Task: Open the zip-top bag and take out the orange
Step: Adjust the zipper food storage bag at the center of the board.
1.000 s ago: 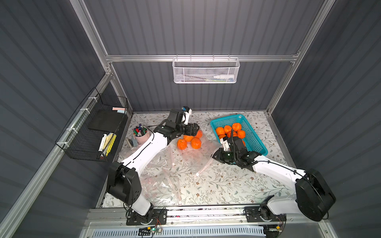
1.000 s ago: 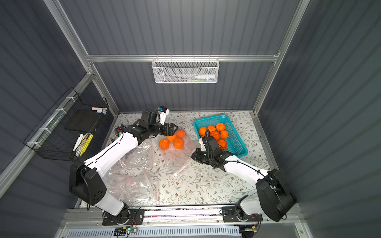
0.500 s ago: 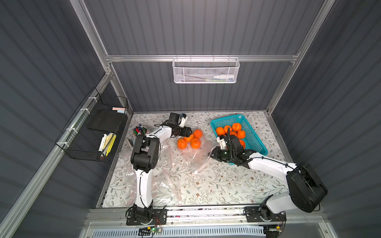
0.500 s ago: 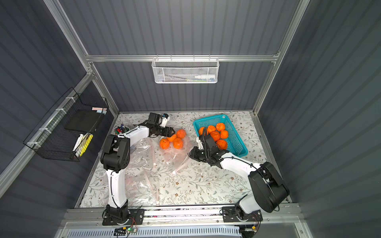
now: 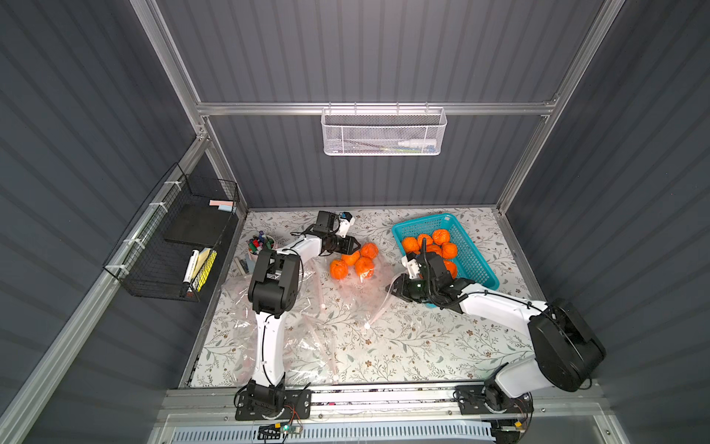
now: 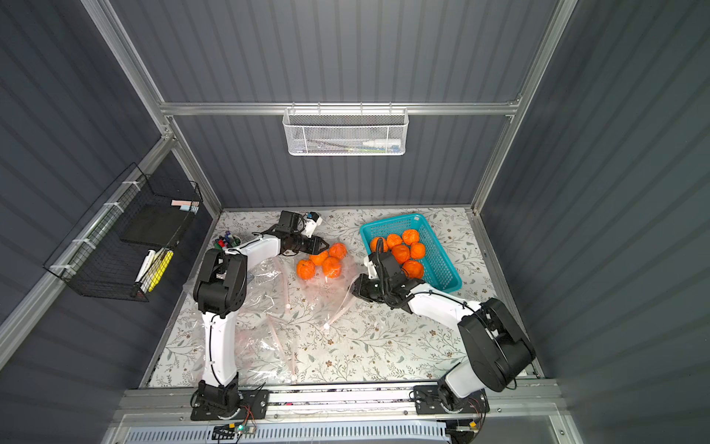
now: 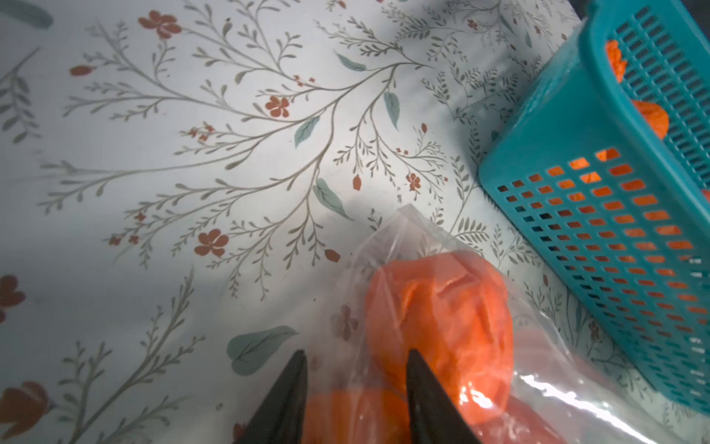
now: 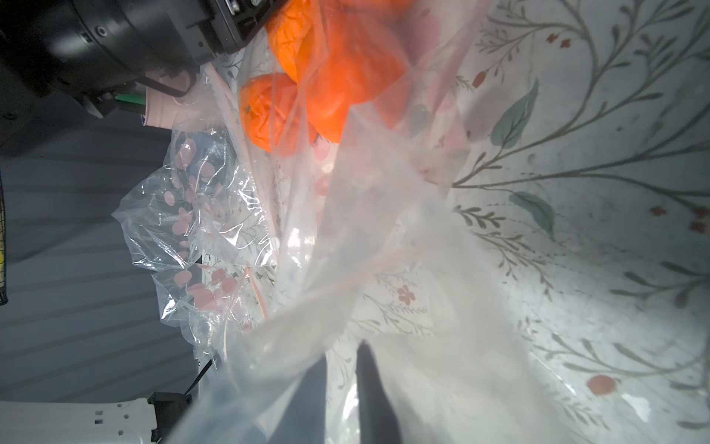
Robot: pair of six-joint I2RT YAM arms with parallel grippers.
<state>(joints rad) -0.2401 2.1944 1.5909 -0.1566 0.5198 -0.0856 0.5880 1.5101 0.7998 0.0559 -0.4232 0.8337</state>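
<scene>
A clear zip-top bag (image 5: 361, 296) lies mid-table with several oranges (image 5: 364, 266) bunched at its far end. My left gripper (image 5: 354, 246) reaches that far end from the left. In the left wrist view its jaws (image 7: 355, 351) have closed in on a bagged orange (image 7: 345, 415) through the film, beside another orange (image 7: 442, 319). My right gripper (image 5: 392, 286) is at the bag's near right edge, by the pink zip strip. It is shut on the bag's film (image 8: 384, 238), which drapes over its fingers (image 8: 369, 384).
A teal basket (image 5: 422, 221) with several oranges stands at the back right, close behind my right wrist. Empty clear bags (image 5: 265, 307) lie crumpled at the left. A cup of pens (image 5: 261, 244) sits back left. A black wire rack (image 5: 173, 246) hangs on the left wall.
My left gripper's jaws have closed in from wide open onto the bagged oranges, and the left arm has folded upright. My right gripper has shifted slightly toward the bag.
</scene>
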